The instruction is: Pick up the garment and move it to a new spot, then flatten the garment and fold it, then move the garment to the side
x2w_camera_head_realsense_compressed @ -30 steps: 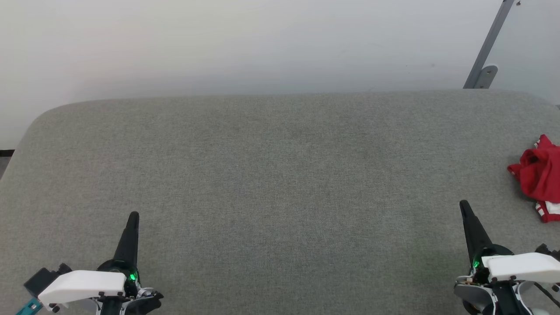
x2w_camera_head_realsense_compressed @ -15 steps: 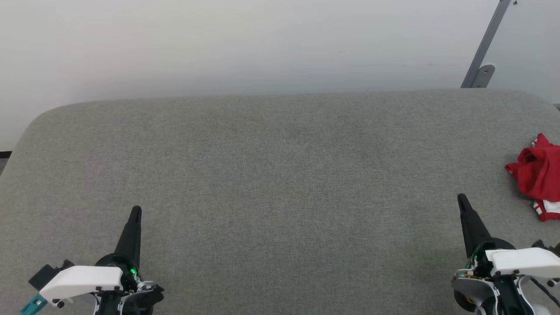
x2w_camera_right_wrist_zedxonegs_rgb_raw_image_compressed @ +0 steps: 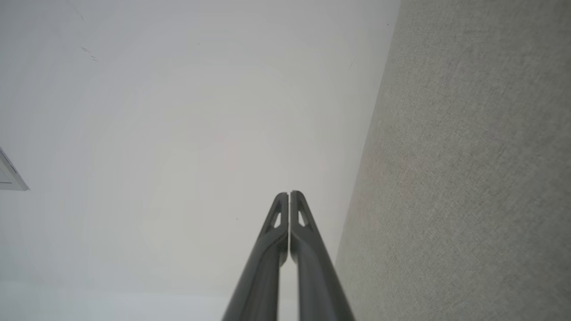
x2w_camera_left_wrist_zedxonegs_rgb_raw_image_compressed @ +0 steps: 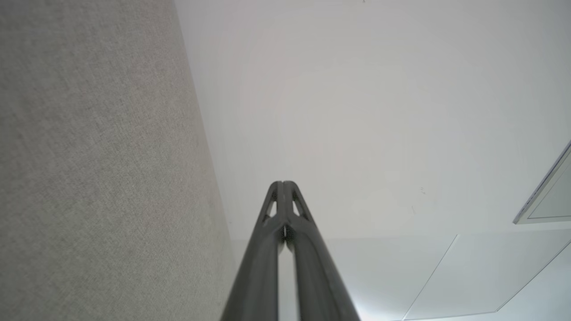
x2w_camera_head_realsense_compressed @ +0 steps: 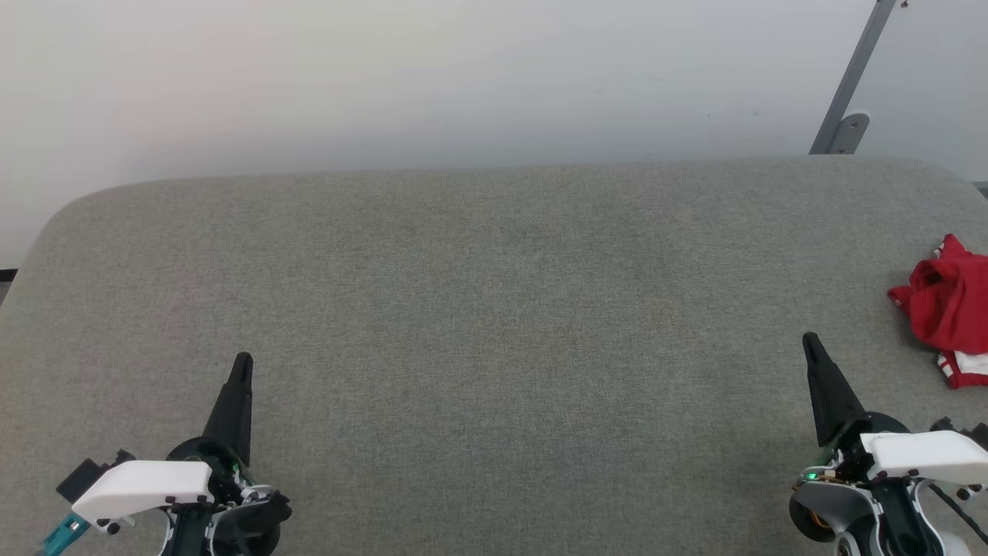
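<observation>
Your left claw point(x2w_camera_head_realsense_compressed: 242, 363) and right claw point(x2w_camera_head_realsense_compressed: 810, 341) sat over the near part of the bench point(x2w_camera_head_realsense_compressed: 494, 293), each with its fingers pressed together and empty. Farther right, the garment point(x2w_camera_head_realsense_compressed: 943, 303) lay crumpled, cut off by the frame; it probably extended further. Reaching with the fingers together risked shoving it off the bench.

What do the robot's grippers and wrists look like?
The left gripper and the right gripper have long dark fingers tapering to a point, with triangular cut-outs near the tips. A white cover tops each wrist. A green light glows at the right wrist; a teal part shows at the left.
</observation>
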Motion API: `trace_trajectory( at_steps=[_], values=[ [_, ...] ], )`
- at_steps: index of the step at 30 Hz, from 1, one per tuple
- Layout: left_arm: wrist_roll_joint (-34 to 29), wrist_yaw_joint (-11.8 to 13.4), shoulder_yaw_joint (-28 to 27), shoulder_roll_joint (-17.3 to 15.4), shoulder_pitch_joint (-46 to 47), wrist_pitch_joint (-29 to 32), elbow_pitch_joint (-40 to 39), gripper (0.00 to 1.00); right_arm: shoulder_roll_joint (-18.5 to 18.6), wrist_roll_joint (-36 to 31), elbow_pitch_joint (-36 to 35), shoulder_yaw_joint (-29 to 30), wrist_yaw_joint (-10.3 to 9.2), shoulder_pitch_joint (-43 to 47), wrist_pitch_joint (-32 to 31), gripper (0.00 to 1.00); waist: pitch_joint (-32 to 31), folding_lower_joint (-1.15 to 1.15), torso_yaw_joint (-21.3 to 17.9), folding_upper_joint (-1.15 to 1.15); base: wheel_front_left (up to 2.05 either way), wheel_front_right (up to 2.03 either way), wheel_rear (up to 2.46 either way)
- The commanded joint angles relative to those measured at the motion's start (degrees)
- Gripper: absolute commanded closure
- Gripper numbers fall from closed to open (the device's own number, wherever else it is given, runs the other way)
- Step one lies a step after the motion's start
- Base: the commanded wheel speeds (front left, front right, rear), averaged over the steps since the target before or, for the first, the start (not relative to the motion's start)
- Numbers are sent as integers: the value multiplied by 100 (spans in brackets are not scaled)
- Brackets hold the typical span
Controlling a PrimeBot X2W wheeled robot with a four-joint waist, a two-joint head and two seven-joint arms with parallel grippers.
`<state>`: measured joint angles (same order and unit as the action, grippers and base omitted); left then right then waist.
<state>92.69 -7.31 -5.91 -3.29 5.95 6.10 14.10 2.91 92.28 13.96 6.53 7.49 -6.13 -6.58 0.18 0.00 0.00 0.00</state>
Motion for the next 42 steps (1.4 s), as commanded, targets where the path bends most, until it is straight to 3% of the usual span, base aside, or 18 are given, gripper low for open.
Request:
trace_trajectory(
  at_steps=[1,42],
  values=[
    [27,-31,-22,10,63,22,1,100,-12,21,15,6,0,-32,-17,100,0,0,0,0,0,0,0],
    [-10,-32,-46,28,67,43,1,100,-11,23,15,2,0,-31,-14,100,0,0,0,0,0,0,0]
  ],
)
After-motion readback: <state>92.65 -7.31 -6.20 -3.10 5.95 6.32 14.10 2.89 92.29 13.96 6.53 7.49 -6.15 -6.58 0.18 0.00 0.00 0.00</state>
